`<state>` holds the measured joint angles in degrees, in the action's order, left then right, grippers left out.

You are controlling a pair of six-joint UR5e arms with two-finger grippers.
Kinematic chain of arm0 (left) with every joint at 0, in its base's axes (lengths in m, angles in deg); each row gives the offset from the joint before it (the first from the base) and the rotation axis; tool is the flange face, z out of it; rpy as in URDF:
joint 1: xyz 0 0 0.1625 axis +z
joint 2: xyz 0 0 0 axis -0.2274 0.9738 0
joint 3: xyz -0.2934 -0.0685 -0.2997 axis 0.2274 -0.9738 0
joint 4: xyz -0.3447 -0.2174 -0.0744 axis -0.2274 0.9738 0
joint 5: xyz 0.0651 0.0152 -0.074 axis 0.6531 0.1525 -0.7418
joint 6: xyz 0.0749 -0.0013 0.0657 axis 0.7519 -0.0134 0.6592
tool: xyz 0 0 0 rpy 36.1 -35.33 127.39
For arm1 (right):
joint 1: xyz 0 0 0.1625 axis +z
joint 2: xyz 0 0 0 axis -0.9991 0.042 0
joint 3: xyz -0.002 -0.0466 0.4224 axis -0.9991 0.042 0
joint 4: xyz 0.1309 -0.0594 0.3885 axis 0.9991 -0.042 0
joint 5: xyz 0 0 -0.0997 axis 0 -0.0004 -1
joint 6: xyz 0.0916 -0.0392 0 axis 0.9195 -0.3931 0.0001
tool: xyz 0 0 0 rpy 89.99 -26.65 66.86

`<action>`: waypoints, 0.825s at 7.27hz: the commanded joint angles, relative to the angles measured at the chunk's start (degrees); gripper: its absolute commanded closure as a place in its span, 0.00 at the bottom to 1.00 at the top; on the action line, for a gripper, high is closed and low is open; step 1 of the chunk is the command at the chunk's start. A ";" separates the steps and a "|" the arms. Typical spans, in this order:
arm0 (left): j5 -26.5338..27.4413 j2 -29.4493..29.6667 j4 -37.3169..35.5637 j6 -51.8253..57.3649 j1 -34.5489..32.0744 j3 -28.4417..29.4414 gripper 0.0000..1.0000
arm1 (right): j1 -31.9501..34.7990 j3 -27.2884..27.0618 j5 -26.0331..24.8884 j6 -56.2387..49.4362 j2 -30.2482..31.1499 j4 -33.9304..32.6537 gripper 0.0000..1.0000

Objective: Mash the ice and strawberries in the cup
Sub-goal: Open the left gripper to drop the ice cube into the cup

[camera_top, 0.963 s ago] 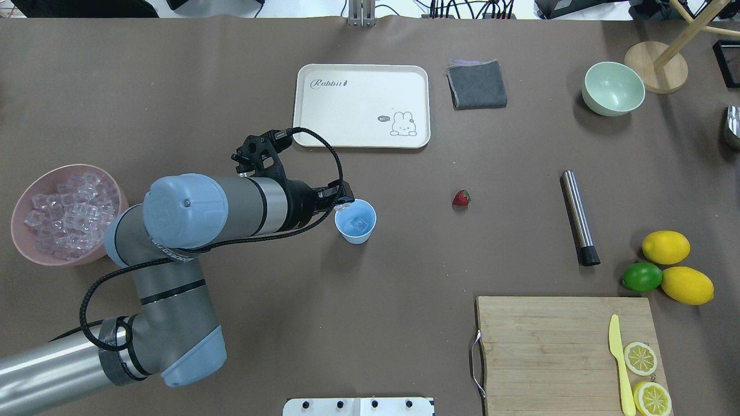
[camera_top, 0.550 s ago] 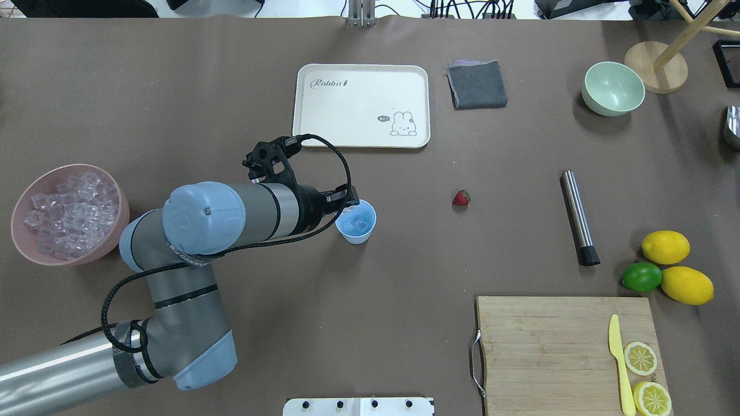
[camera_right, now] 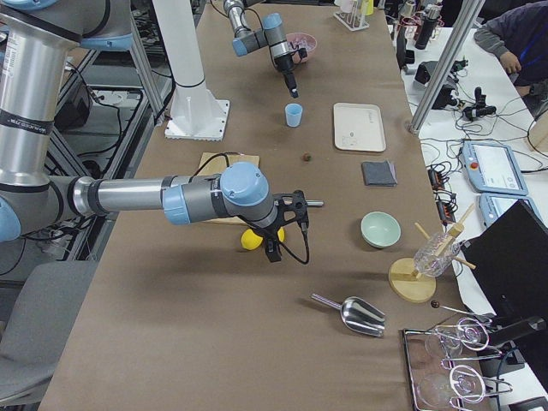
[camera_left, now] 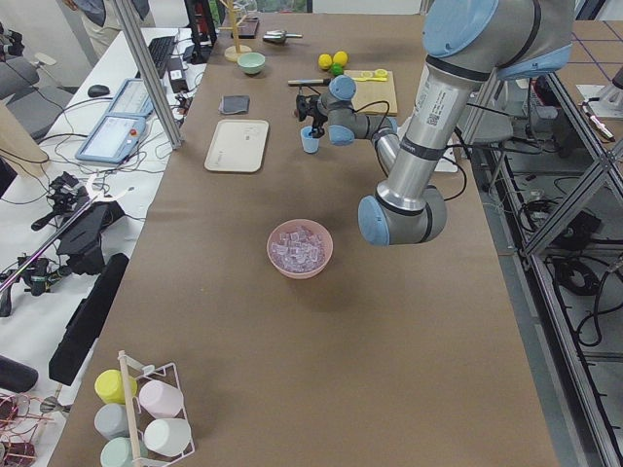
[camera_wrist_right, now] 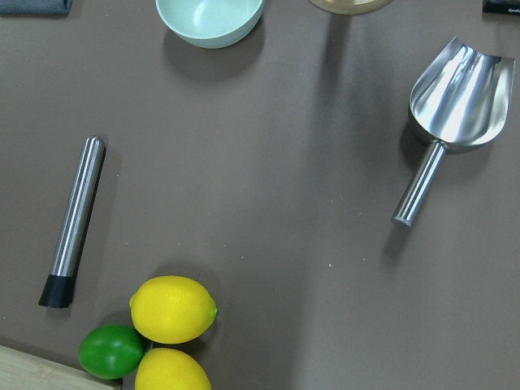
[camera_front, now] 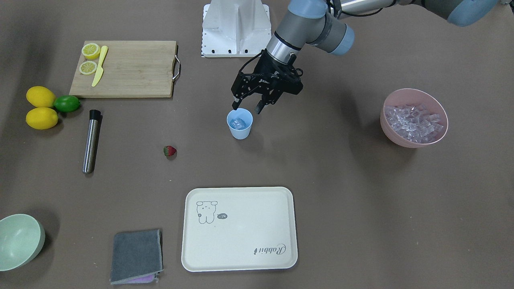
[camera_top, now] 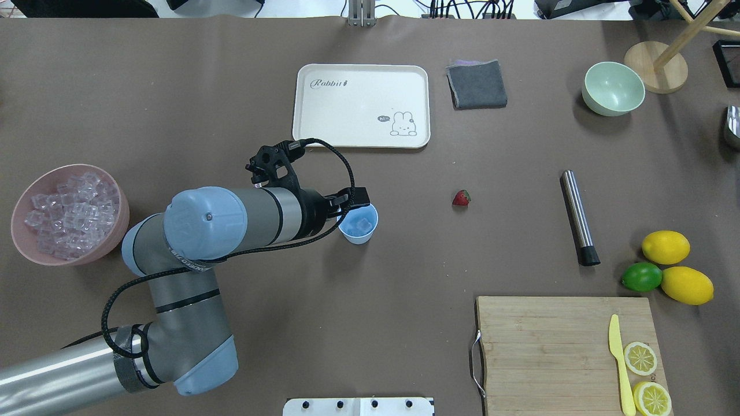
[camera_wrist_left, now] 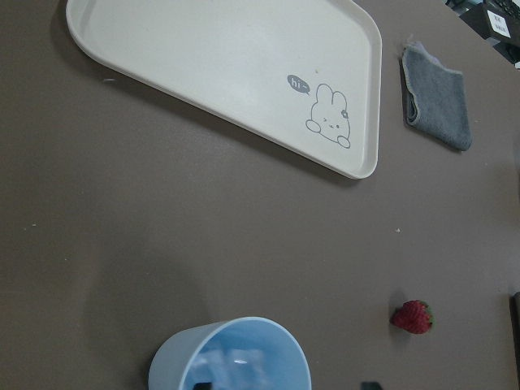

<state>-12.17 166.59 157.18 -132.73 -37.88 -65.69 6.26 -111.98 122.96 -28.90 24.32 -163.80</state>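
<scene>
Over the cup [camera_front: 241, 130], near mid-table: my left pincer [camera_front: 247, 109] hangs just above the rim, fingers spread, nothing between them. One fingertip sits over the rim's edge, the other just outside it.

Cup stands upright on the brown table [camera_front: 341, 192]. Clear ice [camera_front: 239, 122] lies in the bottom, at least one cube; I cannot count more. The rest is heaped in the pink bowl [camera_front: 413, 132], well off to my left.

Strawberry [camera_front: 170, 151] not yet in the cup. It lies on the bare table to my right of the cup, a little farther out from my base, between cup and steel rod [camera_front: 90, 140]. Too small to read its long axis surely; the leafy cap looks turned away from the cup.

Right pincer [camera_right: 272, 251] hovers out by the lemons [camera_wrist_right: 173, 309], beyond the rod. Seen only from the side, but it is spread wide.

Judgement: the left pincer looks the nearer one to the berry. Fetching it calls for a sideways reach to my right, then a low descent, fingers already wide enough.
</scene>
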 commanded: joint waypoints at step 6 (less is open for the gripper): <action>-8.08 -1.41 -50.75 26.35 -7.04 -22.17 0.02 | -0.07 0.01 -0.70 1.08 0.09 -0.38 0.00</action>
<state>-18.09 165.63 119.34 -115.20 -41.44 -82.38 6.21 -111.98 122.48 -28.52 24.40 -164.05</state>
